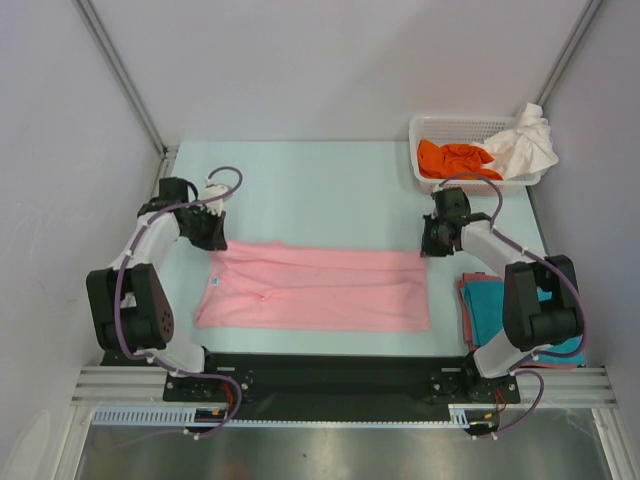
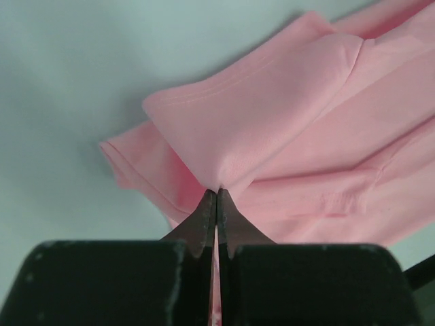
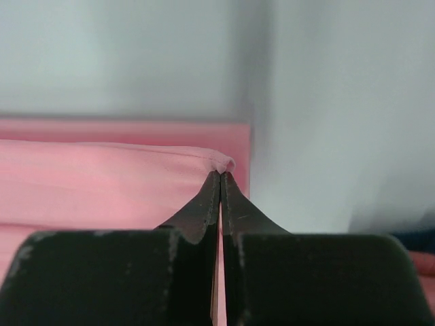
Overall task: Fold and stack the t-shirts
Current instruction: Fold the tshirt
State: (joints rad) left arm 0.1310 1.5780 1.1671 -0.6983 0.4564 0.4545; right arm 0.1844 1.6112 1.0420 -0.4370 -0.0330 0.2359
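A light pink t-shirt (image 1: 320, 290) lies folded into a long band across the table's middle. My left gripper (image 1: 212, 236) is shut on its far left corner; the left wrist view shows the pink cloth (image 2: 285, 129) pinched at my fingertips (image 2: 217, 193). My right gripper (image 1: 432, 243) is shut on its far right corner, with the pink edge (image 3: 122, 183) pinched at the tips (image 3: 221, 175). A folded teal t-shirt (image 1: 485, 305) lies at the right, partly under my right arm. An orange t-shirt (image 1: 455, 160) and a white t-shirt (image 1: 525, 145) sit in the basket.
The white lattice basket (image 1: 432, 128) stands at the back right corner. A pink layer shows under the teal shirt's edge (image 1: 464, 300). The light table (image 1: 320, 190) is bordered by grey walls on both sides.
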